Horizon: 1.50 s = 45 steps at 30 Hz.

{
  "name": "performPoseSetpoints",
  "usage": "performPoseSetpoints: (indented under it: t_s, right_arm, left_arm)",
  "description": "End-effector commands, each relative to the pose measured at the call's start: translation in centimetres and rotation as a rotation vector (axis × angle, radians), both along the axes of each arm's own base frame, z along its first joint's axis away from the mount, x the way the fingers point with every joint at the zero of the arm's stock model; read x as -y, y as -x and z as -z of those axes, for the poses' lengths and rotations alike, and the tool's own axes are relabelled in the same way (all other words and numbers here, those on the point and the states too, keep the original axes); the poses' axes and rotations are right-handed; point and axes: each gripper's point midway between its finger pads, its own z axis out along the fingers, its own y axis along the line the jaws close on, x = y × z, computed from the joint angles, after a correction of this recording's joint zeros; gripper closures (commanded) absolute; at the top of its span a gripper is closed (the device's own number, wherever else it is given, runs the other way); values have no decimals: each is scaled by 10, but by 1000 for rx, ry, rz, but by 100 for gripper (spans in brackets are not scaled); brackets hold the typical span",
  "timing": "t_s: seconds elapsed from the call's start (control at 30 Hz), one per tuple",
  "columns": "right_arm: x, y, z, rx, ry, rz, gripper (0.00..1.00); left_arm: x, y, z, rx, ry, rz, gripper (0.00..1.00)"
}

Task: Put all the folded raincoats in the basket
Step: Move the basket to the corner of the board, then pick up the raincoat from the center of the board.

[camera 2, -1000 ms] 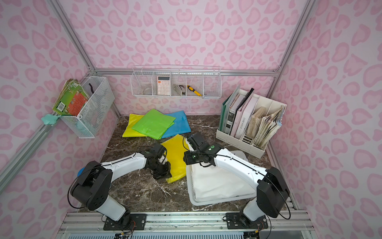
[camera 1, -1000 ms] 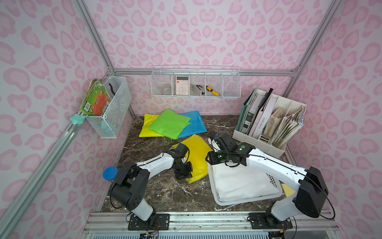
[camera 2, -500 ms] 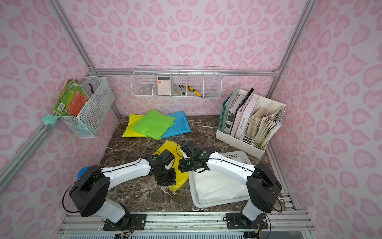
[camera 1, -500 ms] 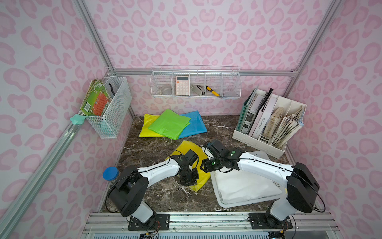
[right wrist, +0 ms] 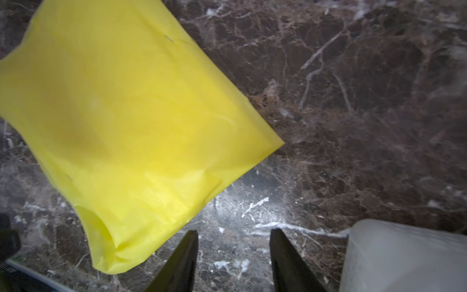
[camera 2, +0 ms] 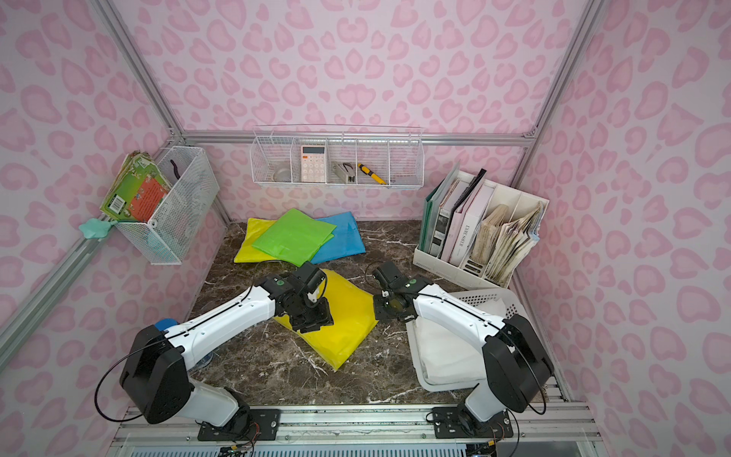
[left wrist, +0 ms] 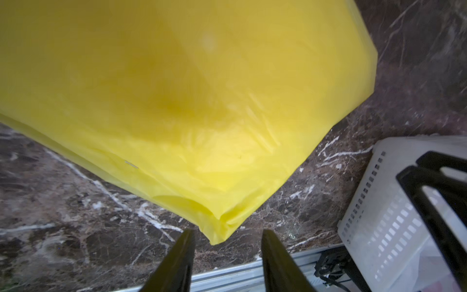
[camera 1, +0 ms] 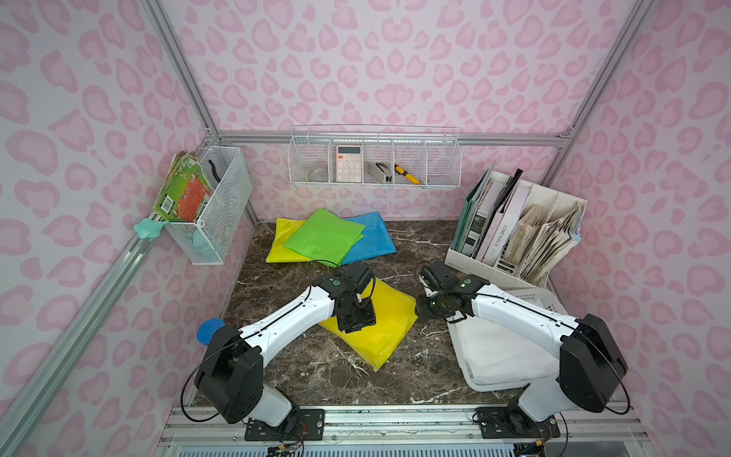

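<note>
Yellow folded raincoat (camera 1: 389,320) left lying on the marble tabletop (camera 1: 300,368), just beside the basket (camera 1: 530,296) and not in it.

Both tools are seen part-way open and empty: the left gripper (left wrist: 227,233) is poised over the raincoat near its corner, and the right gripper (right wrist: 233,231) is held over bare marble between the raincoat's edge and the basket. A fresh grip is judged to be needed. All folded layers at an edge should be pinched together, since the thin plastic is likely to slip or unfold. The raincoat should then be lifted clear of the rolled rim before being carried across. The basket is partly covered by the right arm and already holds a white sheet (camera 1: 502,348), so the arm is best drawn back. The green raincoat (camera 1: 324,237) on the stack behind and the file organiser (camera 1: 514,237) are well apart.
</note>
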Motion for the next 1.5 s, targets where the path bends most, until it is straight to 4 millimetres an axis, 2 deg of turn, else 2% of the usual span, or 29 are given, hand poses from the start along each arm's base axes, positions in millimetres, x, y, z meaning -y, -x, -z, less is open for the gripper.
performPoseSetpoints:
  t_s: [0.0, 0.1, 0.2, 0.33, 0.47, 0.6, 0.77, 0.9, 1.0, 1.23, 1.37, 1.47]
  right_arm:
    - [-25, 10, 0, -48, -101, -3, 48]
    - [-44, 27, 18, -113, -135, -2, 47]
    - [-54, 35, 32, -127, -98, 16, 45]
    - [-58, 42, 40, -126, -73, 48, 42]
    - [-54, 49, 48, -143, -91, 81, 42]
    - [-43, 50, 58, -139, -88, 126, 41]
    - [-55, 49, 59, -156, -216, 139, 41]
    - [-58, 44, 66, -175, -242, 174, 41]
    - [-63, 40, 69, -207, -312, 201, 42]
    - [-61, 33, 78, -215, -335, 255, 43]
    - [-62, 29, 89, -238, -322, 247, 57]
    - [-56, 17, 92, -211, -268, 227, 67]
  left_arm:
    - [-15, -10, 0, -19, -7, 14, 52]
    - [-25, -31, 0, -33, 42, -21, 54]
    - [-42, -52, 0, -36, -2, -37, 54]
    - [-54, -79, 11, -57, 0, -66, 54]
    - [-62, -94, 28, -87, -3, -92, 56]
    - [-59, -94, 47, -123, 18, -100, 58]
    - [-61, -89, 59, -139, 13, -104, 58]
    - [-65, -84, 65, -154, 4, -104, 58]
    - [-65, -83, 65, -151, 8, -105, 58]
    - [-72, -82, 52, -121, -25, -98, 58]
    - [-76, -84, 43, -107, -27, -108, 59]
    - [-81, -86, 35, -92, -29, -117, 58]
